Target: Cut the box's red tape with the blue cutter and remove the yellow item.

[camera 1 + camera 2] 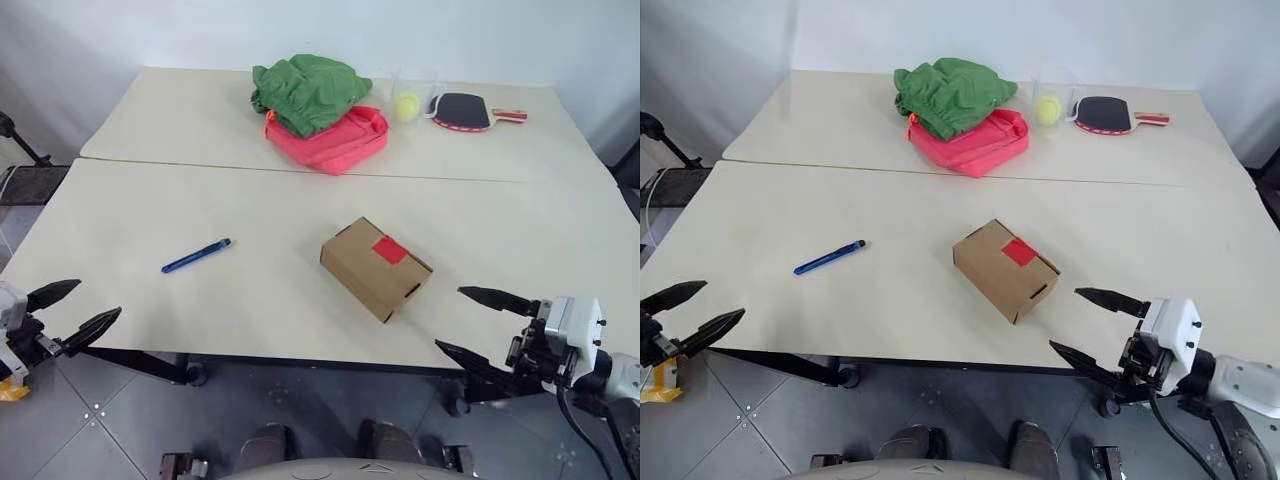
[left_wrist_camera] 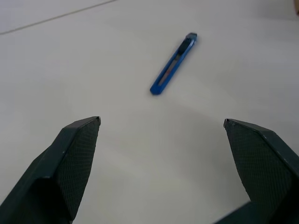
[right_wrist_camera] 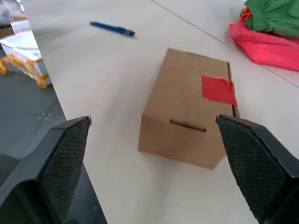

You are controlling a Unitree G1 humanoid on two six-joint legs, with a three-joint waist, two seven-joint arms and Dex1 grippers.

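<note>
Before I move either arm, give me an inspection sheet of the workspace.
Surface: pale table, a seam across it.
Job's things: box closed, red tape uncut on top; blue cutter lying to its left, untouched; yellow item not seen.
Clutter: green cloth on pink bag, ball in clear cup, paddle, all at the far side.
Grippers: left tool and right tool open, empty, at the near edge.
Cables: black cable at the right arm.
Surroundings: grey tiled floor.

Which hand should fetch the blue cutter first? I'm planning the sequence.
Left hand: open, and nearer the blue cutter. Right hand, also open, faces the box.
</note>
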